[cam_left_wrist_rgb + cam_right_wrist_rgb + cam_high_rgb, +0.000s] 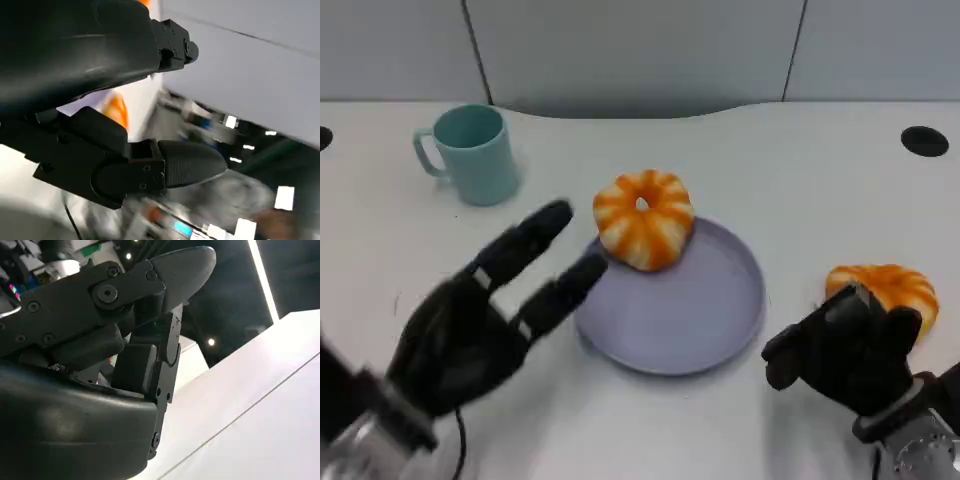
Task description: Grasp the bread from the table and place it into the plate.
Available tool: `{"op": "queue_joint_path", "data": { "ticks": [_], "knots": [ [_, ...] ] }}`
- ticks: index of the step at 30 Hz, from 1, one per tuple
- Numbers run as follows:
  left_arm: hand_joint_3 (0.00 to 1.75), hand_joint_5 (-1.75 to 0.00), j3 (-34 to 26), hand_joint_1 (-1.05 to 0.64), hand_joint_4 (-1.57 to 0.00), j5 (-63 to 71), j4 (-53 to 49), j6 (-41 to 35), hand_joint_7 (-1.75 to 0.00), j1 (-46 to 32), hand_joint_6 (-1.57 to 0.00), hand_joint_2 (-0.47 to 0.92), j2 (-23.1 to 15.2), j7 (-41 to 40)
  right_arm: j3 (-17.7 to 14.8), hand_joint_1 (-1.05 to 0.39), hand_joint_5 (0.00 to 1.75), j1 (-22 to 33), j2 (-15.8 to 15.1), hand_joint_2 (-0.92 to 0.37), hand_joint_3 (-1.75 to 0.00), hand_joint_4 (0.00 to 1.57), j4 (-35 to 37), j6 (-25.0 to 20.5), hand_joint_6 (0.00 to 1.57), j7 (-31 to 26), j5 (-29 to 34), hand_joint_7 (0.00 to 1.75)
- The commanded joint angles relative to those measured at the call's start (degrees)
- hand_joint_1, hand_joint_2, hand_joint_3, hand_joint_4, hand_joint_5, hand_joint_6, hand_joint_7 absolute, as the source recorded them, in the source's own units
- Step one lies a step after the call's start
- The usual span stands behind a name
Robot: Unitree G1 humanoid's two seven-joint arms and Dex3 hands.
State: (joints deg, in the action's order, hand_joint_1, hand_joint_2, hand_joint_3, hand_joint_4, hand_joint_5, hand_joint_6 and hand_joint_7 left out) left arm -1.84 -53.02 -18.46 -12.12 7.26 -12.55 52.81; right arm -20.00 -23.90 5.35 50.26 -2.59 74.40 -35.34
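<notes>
One bread sits on the plate's rim; left hand empty beside it, fingers spread; right hand curled, near a second bread

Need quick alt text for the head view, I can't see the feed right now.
One striped orange bread sits on the far rim of the purple plate, and a second bread lies on the table beside the right hand. The left hand hovers open near the plate.

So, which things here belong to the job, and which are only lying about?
Belong to the job:
- round orange-and-white bread on the plate's far rim
- second orange-and-white bread on the table
- round lavender plate
- left hand
- right hand

Lying about:
- teal handled mug
</notes>
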Motion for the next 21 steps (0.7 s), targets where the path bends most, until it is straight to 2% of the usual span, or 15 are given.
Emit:
{"op": "queue_joint_path", "data": {
  "ticks": [1, 3, 5, 9, 12, 21],
  "knots": [
    [0.66, 0.00, -5.5, -1.05, 0.00, -5.8, 5.8, -9.6, 0.00, -3.7, 0.00, 0.92, -0.8, 3.1, -1.7, -0.65, 0.15, -3.0, -2.1, -0.88, 0.00, 1.57, 3.3, 0.8, 1.50, 2.3, -1.1, 0.00],
    [0.63, -0.02, -6.5, -1.05, -0.03, -4.9, -3.6, -11.5, -0.03, -6.3, -0.06, 0.92, 0.9, 8.7, -1.4, -0.65, 0.14, -3.6, -4.0, -0.88, 0.00, 1.57, 5.0, 0.2, 1.49, 2.7, 0.2, 0.00],
    [0.62, -0.04, -7.5, -1.05, -0.06, -3.2, -11.1, -10.8, -0.03, -5.5, -0.07, 0.92, 1.3, 15.0, -1.2, -0.62, 0.14, -3.9, -5.0, -0.90, -0.01, 1.57, 6.4, 1.0, 1.48, 3.9, 1.0, 0.00],
    [0.64, -0.07, -9.3, -1.05, -0.11, 0.5, -16.5, -8.8, -0.04, -3.1, -0.10, 0.92, 1.6, 20.2, -2.2, -0.59, 0.12, -4.9, -5.3, -0.92, -0.01, 1.57, 8.9, 2.2, 1.45, 5.9, 0.7, 0.00],
    [0.58, -0.09, -9.9, -1.05, -0.15, 2.4, -17.1, -9.3, -0.04, -3.3, -0.11, 0.92, 2.6, 21.2, -2.8, -0.61, 0.08, -5.9, -5.6, -0.91, -0.01, 1.57, 11.5, 2.4, 1.43, 7.5, 0.7, 0.00],
    [0.55, -0.12, -12.2, -1.05, -0.18, 4.8, -16.9, -9.8, -0.04, -3.1, -0.13, 0.92, 4.4, 21.5, -3.6, -0.62, 0.02, -8.3, -6.2, -0.92, -0.02, 1.55, 15.5, 2.5, 1.38, 11.8, 1.6, 0.00]
  ]
}}
